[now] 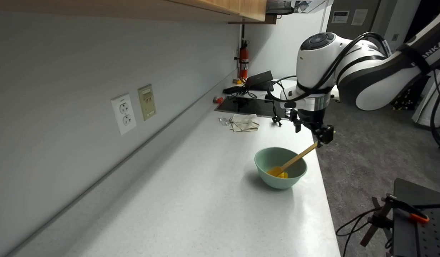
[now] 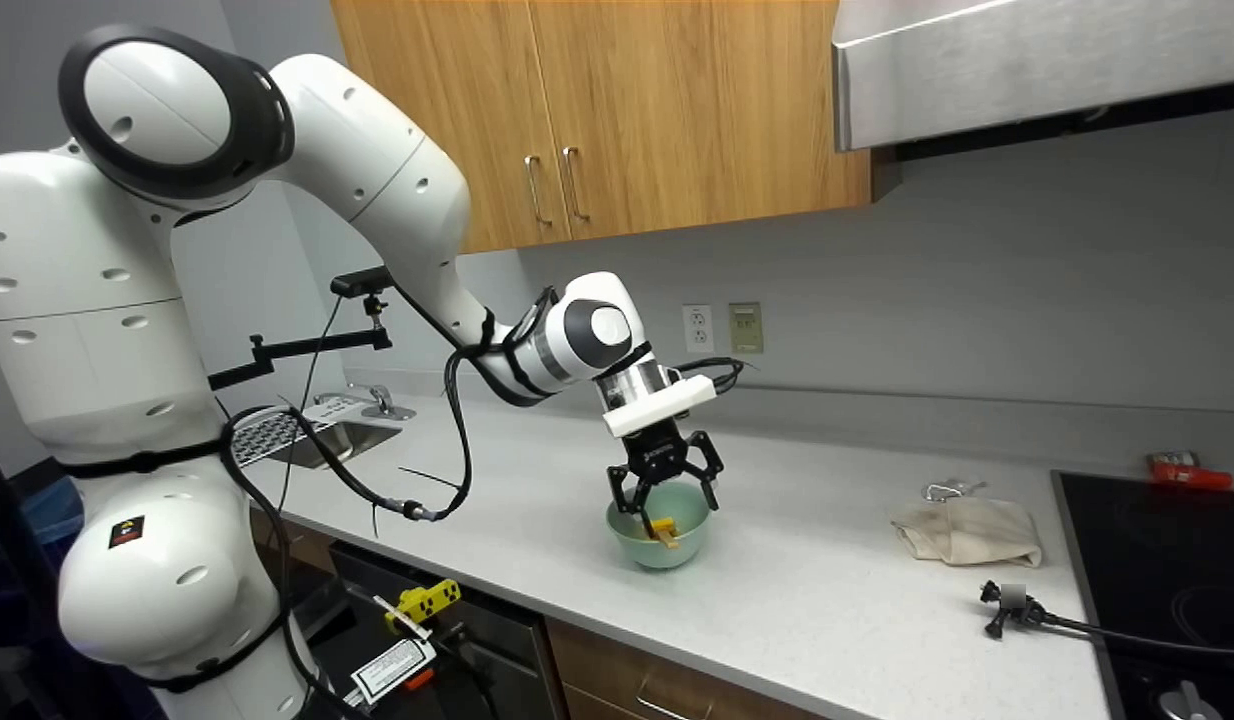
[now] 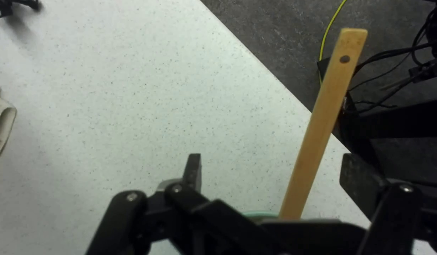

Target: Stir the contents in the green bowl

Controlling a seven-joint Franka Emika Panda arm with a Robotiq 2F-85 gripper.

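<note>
Jaws spread, stirring stick (image 3: pixel 316 131) slanting in the green bowl (image 1: pixel 282 182)

The gripper (image 3: pixel 272 170) is standing wide and released; in the wrist view the stick's flat wooden handle is passing between the jaws, a gap showing on either side. The gripper's dark body is hiding all but a sliver of the bowl's rim there, near five o'clock. In an exterior view its tip is covering part of the handle.

The contents (image 1: pixel 285 175), a small yellow-orange mass, are lying low in the bowl at about six o'clock, beside the stick's lower end; the near rim is cutting them off below, and, the colours being so close, whether the two are touching is hard to tell. The pale mint, smooth bowl is sitting upright, the handle slanting over its rim toward two o'clock.

The white speckled counter (image 1: pixel 205 200) is stretching beneath. From the bowl, a folded cream cloth (image 1: pixel 245 123) is lying toward eleven o'clock, a black cooktop (image 1: pixel 241 104) showing behind it; an outlet (image 1: pixel 123 113) is sitting on the grey wall (image 1: pixel 73 78) between nine and ten, and dark floor (image 1: pixel 352 157) is spreading toward three.
</note>
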